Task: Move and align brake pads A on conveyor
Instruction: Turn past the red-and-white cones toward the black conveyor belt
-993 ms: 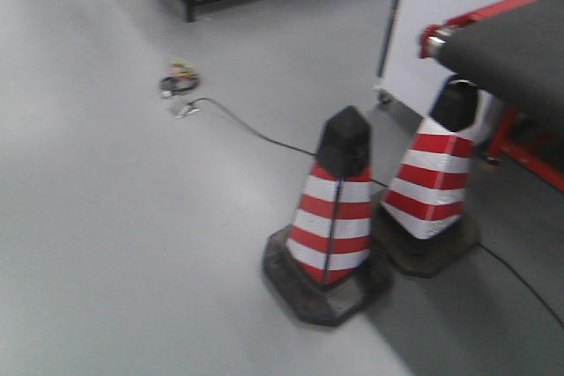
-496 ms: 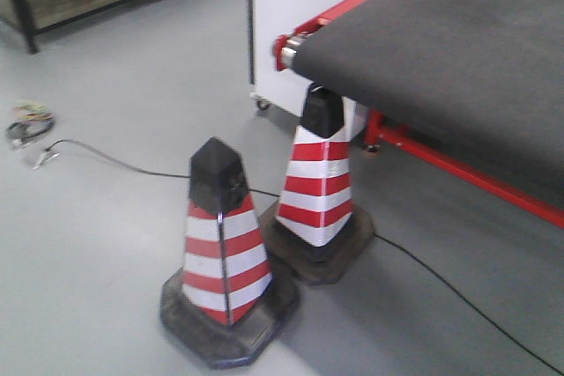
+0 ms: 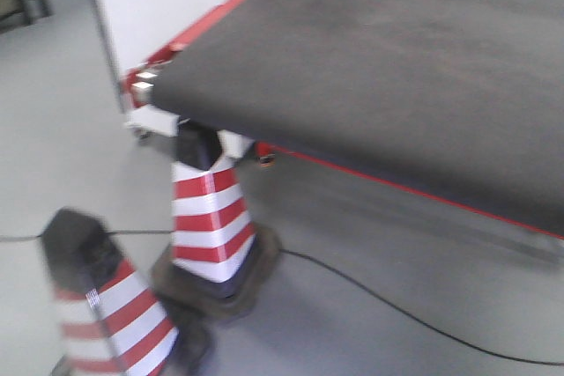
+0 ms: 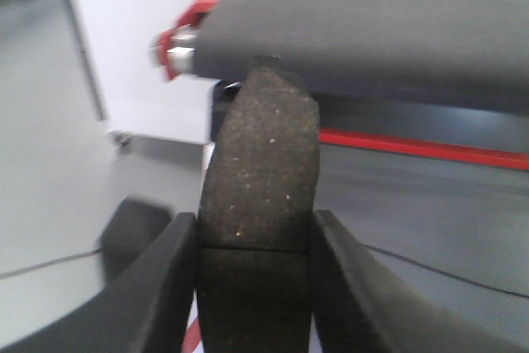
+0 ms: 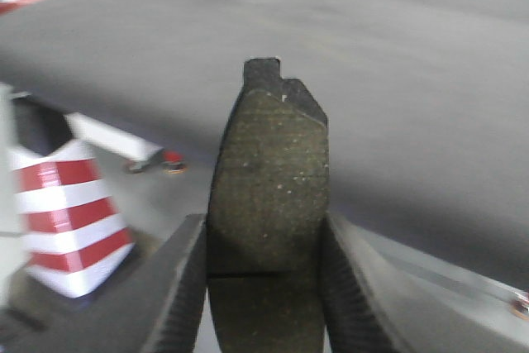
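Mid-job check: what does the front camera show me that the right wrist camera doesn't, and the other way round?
Front view only: the steel end roller and a second cone, blurred, at the near left. Right wrist only: the right gripper shut on a brake pad, held upright. Both: the dark conveyor belt and the striped cone below its end.

Brake pad [image 5: 269, 163] in right gripper [image 5: 264, 233], conveyor [image 5: 413, 80] beyond
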Motion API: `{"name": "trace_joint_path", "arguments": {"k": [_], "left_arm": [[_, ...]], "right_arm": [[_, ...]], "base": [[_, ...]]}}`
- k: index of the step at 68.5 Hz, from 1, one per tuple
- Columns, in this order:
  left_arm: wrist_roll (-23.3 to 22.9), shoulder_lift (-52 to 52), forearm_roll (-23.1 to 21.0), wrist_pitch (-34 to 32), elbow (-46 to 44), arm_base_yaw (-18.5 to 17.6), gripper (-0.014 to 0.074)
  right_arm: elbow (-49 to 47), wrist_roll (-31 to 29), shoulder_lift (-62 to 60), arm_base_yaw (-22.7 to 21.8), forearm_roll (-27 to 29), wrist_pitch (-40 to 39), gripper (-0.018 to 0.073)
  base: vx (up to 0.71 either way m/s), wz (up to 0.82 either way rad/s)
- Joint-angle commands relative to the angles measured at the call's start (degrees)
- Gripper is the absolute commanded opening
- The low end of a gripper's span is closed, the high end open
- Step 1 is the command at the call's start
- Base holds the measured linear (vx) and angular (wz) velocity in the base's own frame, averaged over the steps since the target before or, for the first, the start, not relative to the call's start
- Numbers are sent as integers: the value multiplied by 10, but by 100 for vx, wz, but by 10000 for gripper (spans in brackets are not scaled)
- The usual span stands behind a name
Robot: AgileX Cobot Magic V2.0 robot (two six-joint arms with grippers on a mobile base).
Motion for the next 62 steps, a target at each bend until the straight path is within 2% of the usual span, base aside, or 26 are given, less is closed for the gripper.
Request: {"name": "trace_joint_path", "arguments": {"k": [1,22,62], "left_arm": [[-2,5,-9,-56,-18,-2,94],[-2,5,-9,-56,-18,-2,94],[-2,5,-9,-55,-18,-2,94]], "right_arm": [[-18,-6,3,-3,-6,-57,101],[-18,-6,3,-3,-6,-57,101],[-18,-6,3,-3,-6,-57,101]], "base": [[24,-62],[25,-53],[30,-31]]}}
